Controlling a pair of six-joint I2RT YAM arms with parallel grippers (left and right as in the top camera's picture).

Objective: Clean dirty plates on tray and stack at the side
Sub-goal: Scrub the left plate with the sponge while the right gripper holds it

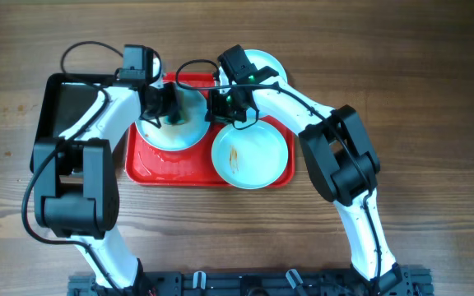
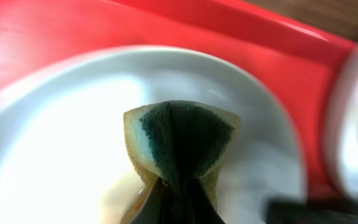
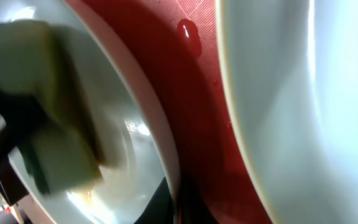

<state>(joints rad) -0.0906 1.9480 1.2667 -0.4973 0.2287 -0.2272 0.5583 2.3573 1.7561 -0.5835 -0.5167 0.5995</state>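
One plate (image 1: pixel 159 136) lies on the left half of the red tray (image 1: pixel 151 168). My left gripper (image 1: pixel 171 115) is shut on a yellow sponge with a green scouring face (image 2: pixel 179 140) and presses it onto this plate (image 2: pixel 61 137). My right gripper (image 1: pixel 219 111) is shut on the right rim of the same plate (image 3: pixel 166 168). A second plate (image 1: pixel 257 156) with a brown smear in its centre lies on the right half of the tray and shows in the right wrist view (image 3: pixel 303 112). A third plate (image 1: pixel 268 64) sits on the back right of the tray, jutting over its back rim.
A black glossy tray (image 1: pixel 64 107) lies left of the red tray, under my left arm. A drop of liquid (image 3: pixel 188 31) sits on the red tray floor between the two plates. Wooden table surrounds both trays.
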